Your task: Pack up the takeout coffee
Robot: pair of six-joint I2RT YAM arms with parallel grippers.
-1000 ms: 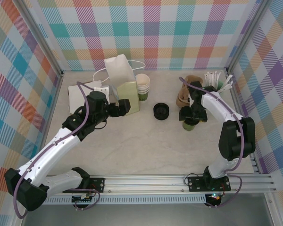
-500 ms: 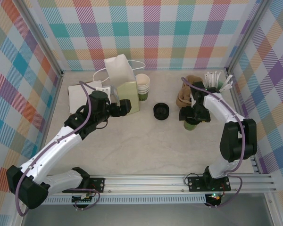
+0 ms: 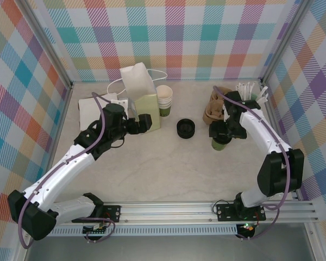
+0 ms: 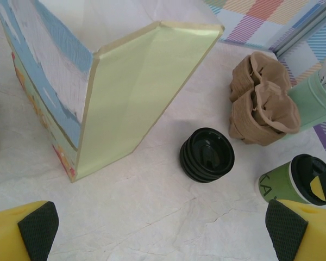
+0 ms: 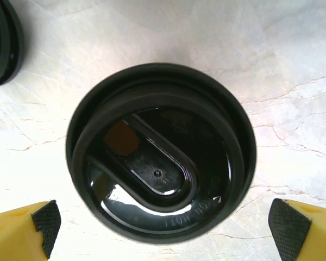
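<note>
Marble tabletop (image 3: 163, 168) w/ takeout coffee (image 5: 160, 152) under spread right end effector (image 5: 165, 222)

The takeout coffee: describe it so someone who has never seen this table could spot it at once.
On the right side of the pale table, just in front of the crumpled brown paper carrier, stands a short green paper cup under the right gripper. Unlike the lidless stacked cups by the tall bag, it wears a round black plastic lid.

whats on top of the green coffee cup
A round black lid sits on the green cup, and the right gripper is open above it. The lid hides whatever is inside the cup.
</note>
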